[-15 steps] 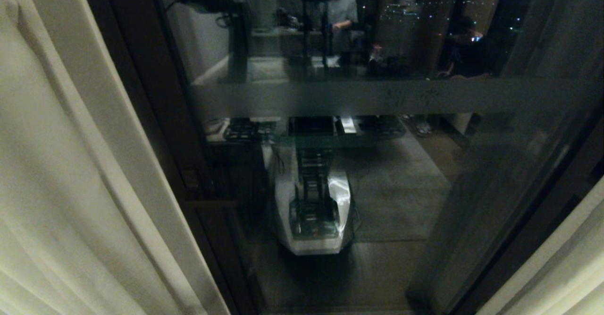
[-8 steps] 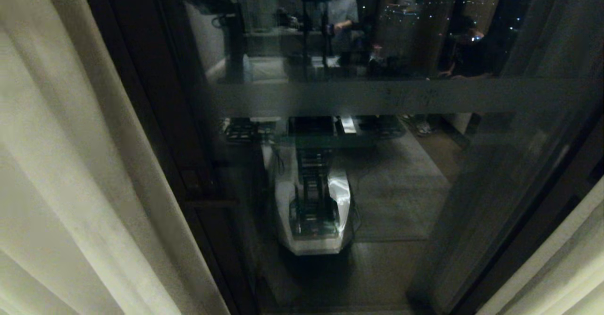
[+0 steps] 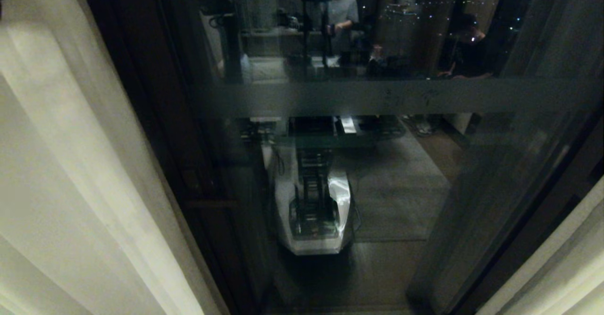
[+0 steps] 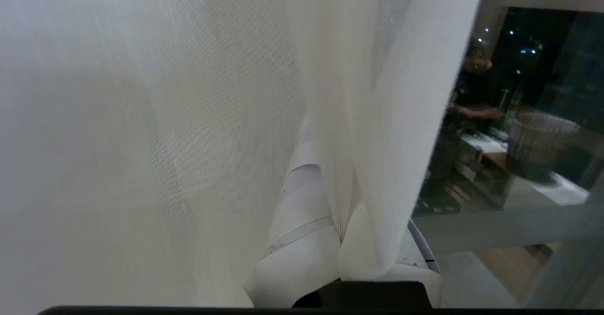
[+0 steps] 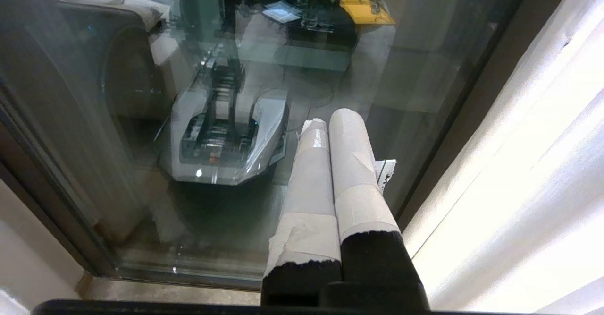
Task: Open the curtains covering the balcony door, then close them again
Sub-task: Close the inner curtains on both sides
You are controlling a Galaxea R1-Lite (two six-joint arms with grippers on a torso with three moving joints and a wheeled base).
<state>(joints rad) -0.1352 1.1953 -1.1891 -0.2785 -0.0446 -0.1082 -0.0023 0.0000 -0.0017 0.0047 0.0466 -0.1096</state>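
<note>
The curtains stand parted: the left panel (image 3: 71,164) fills the head view's left side and the right panel (image 3: 557,277) shows at the lower right corner. Between them is the balcony door (image 3: 401,178), dark glass with a frosted band (image 3: 377,97) and a dark frame (image 3: 141,116). In the left wrist view my left gripper (image 4: 337,234) is shut on a fold of the left curtain (image 4: 141,116), which drapes over its taped fingers (image 4: 292,249). My right gripper (image 5: 330,119) is shut and holds nothing, low before the glass (image 5: 118,93), with the right curtain (image 5: 528,164) beside it.
The glass reflects the room: my own base (image 3: 314,211), a standing person (image 3: 342,8) and a seated person (image 3: 467,46). The door's bottom rail (image 5: 165,277) lies just beyond my right gripper.
The left curtain's pleats have shifted and its inner edge low down has stayed about where it was. The door, the right curtain and the camera have stayed put.
</note>
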